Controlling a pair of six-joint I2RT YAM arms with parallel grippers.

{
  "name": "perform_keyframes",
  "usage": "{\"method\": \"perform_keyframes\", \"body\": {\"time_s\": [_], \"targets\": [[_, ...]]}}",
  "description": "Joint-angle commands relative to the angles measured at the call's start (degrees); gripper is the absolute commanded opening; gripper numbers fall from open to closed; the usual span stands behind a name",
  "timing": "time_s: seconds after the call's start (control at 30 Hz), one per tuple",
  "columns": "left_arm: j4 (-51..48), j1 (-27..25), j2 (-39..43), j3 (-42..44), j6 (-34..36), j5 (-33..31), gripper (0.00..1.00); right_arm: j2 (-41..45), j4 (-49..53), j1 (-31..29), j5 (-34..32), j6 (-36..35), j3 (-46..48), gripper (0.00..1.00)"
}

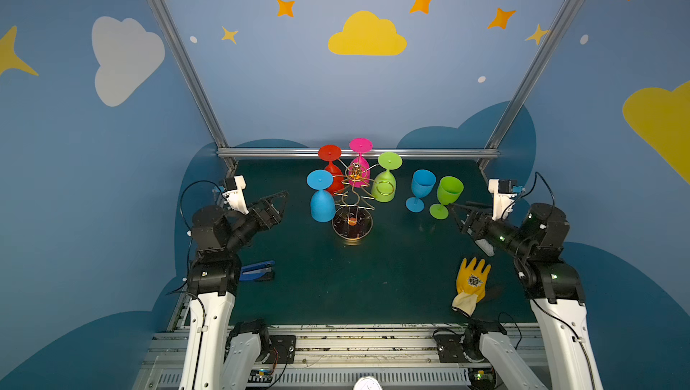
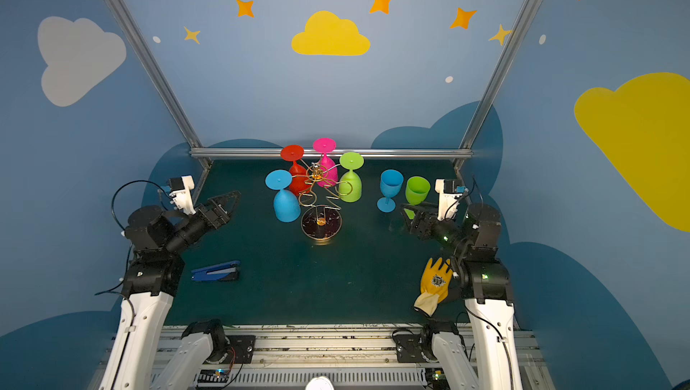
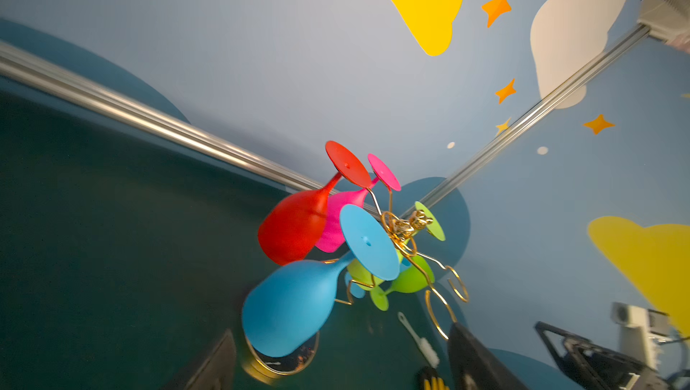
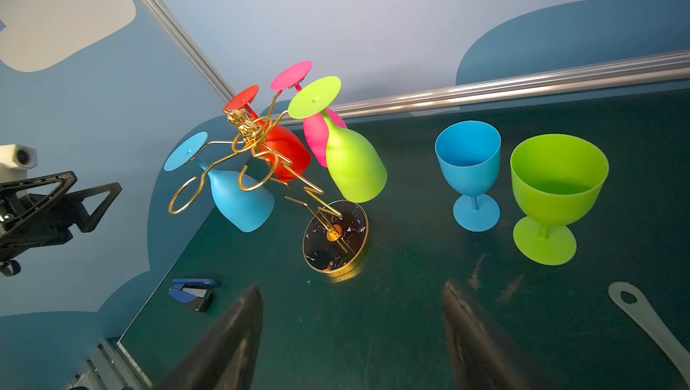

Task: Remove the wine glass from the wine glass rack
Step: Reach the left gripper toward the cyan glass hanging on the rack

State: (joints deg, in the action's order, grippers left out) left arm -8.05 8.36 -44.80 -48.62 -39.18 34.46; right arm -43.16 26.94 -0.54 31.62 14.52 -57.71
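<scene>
The blue glass [image 1: 422, 186] and green glass [image 1: 448, 192] are standing upright on the table [image 1: 336, 287] beside the wine glass rack [image 1: 353, 226]; four glasses [image 1: 322, 201] are hanging inverted from it, awaiting removal. The left gripper [image 3: 341, 330] and right gripper [image 4: 353, 287] are hovering spread, empty

I see the wine glass rack [image 1: 353, 224] standing centre-back on my table [image 1: 354, 287]; hanging upside down on it are the left glass [image 1: 322, 203], rear-left glass [image 1: 334, 181], rear glass [image 1: 361, 145] and right glass [image 1: 384, 188]. Right of the rack, the inner upright glass [image 1: 422, 184] and outer upright glass [image 1: 448, 192] stand side by side on the table. Stapler [image 1: 257, 270] lies front-left, glove [image 1: 472, 281] front-right, brush [image 3: 420, 339] between glove and upright glasses.
</scene>
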Motion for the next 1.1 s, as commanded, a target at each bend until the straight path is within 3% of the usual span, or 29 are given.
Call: {"method": "perform_keyframes", "body": {"time_s": [0.0,0.23,1.07], "targets": [[0.64,0.11,-2.09,-1.15,-5.50,7.22,0.83,0.50,-3.16,-1.39,2.14,-0.03,-0.29,0.75],[6.04,-0.44,-7.86,-2.52,-10.00,11.25,0.75,1.29,-2.65,-2.98,2.09,1.06,-1.22,0.75],[9.01,-11.96,-22.24,-10.28,-7.40,3.61,0.60,0.79,-2.51,-4.54,2.53,1.68,-3.06,0.75]]}}
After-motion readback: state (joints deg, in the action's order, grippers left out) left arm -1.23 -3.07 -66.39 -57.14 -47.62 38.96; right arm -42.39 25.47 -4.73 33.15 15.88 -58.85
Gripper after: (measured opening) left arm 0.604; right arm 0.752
